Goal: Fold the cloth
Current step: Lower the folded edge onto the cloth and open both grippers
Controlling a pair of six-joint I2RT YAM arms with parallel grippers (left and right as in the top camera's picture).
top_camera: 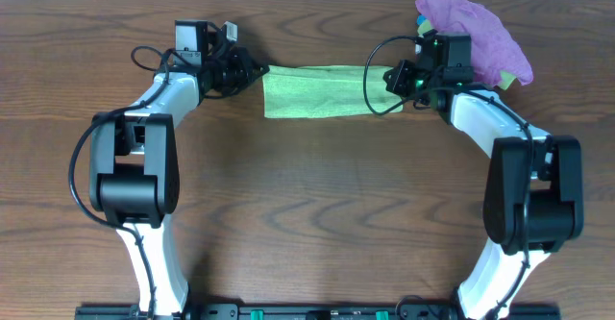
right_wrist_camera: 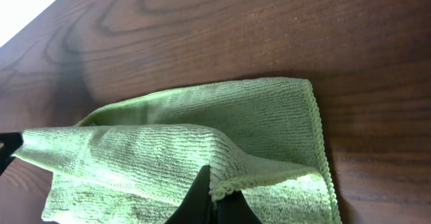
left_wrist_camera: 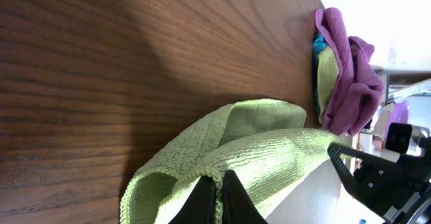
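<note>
Cloth in L claw, R claw, pinch seen wrist-side only

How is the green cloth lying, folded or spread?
Folded over: the cloth forms a doubled strip, left fingers and right fingers pinching its ends.

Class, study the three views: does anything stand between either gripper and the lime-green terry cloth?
Nothing visible does. The left gripper and right gripper each pinch an edge of the lime-green terry cloth; the crumpled purple cloth lies farther right, apart.
</note>
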